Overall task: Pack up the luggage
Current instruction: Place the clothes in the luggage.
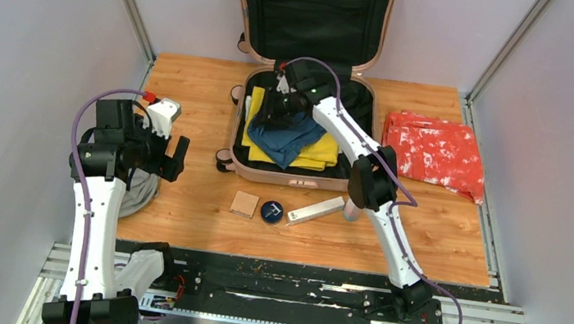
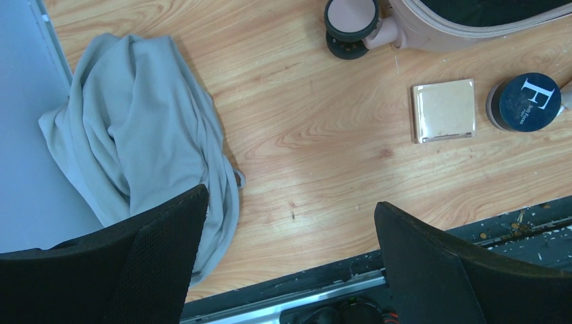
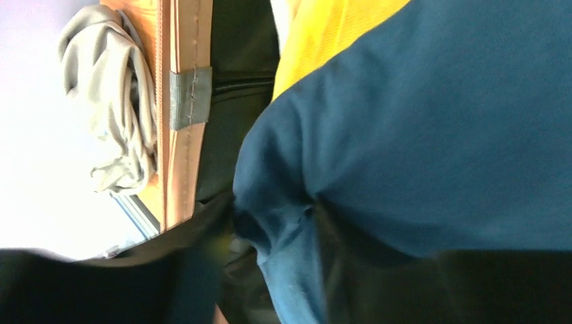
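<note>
The wooden desk [image 1: 186,216], light orange in grain, stands between plain pale grey walls [image 1: 26,39] on its left, right and far sides. Metal posts [image 1: 128,0] rise at its far corners, and a black plate [image 1: 292,299] lies along its near edge.

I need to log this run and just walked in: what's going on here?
The right gripper is down in the open luggage, at a blue garment lying on a yellow garment; whether it grips is unclear. The left gripper hovers open near a grey cloth. A red patterned cloth lies beside the luggage.
</note>
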